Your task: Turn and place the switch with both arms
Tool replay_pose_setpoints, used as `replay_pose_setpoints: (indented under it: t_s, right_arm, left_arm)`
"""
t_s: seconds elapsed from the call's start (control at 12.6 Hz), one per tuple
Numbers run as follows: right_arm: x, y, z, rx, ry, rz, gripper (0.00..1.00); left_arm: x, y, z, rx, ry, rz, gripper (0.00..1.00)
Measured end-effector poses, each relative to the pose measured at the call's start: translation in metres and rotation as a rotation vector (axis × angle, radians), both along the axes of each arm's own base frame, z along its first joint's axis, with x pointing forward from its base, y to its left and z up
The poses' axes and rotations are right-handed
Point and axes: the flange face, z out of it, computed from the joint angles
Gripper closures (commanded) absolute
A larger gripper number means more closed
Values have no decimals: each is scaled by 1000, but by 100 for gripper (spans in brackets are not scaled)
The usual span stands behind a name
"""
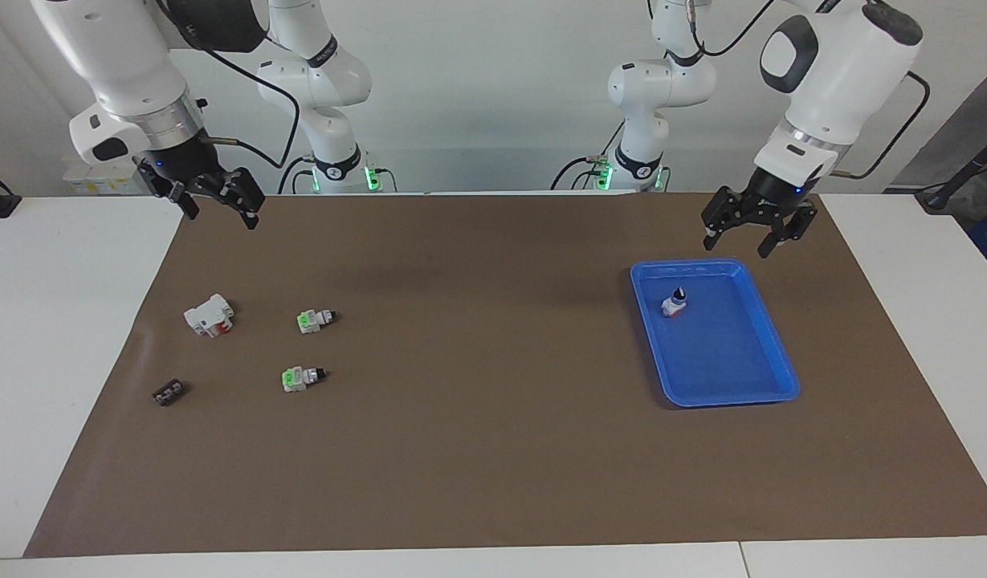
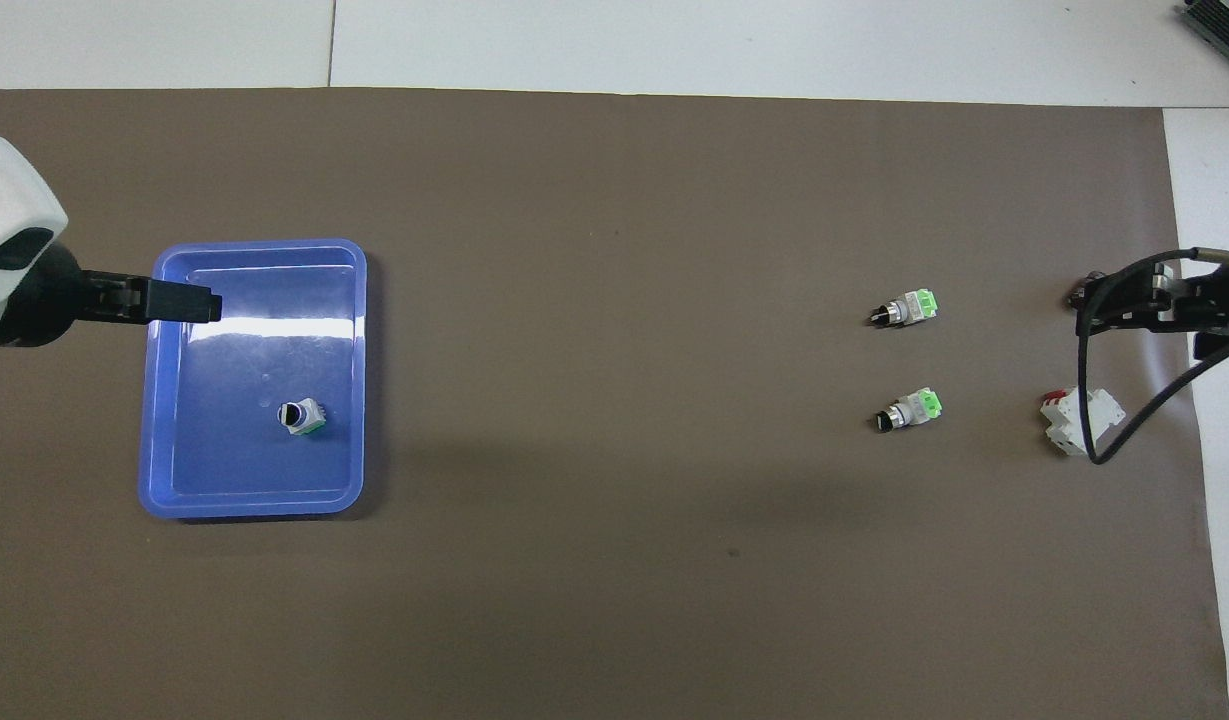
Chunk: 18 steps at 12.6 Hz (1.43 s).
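Note:
One switch stands in the blue tray, black knob end up and green face down, with nothing touching it. My left gripper hangs open and empty, high over the tray's rim. Two more switches lie on the brown mat toward the right arm's end, also seen from overhead. My right gripper waits open and empty over the mat's edge at that end.
A white block with a red part lies beside the two loose switches. A small flat black piece lies farther from the robots than that block. White tabletop borders the brown mat.

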Motion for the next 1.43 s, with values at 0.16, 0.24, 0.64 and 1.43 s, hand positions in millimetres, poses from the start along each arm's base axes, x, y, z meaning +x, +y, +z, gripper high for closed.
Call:
replay_pose_setpoints:
  t_s: [0.16, 0.24, 0.64, 1.43]
  right_arm:
    - [-1, 2, 2, 0, -3, 3, 0]
    - [-2, 3, 4, 0, -4, 6, 0]
    - [-6, 5, 15, 0, 6, 8, 0]
    - [-4, 4, 17, 1, -12, 53, 0]
  left_arm:
    - [-5, -3, 37, 5, 16, -21, 0]
    - [-6, -3, 52, 6, 27, -28, 0]
    - [0, 4, 78, 64, 48, -33, 0]
    - [-12, -4, 73, 127, 99, -56, 0]
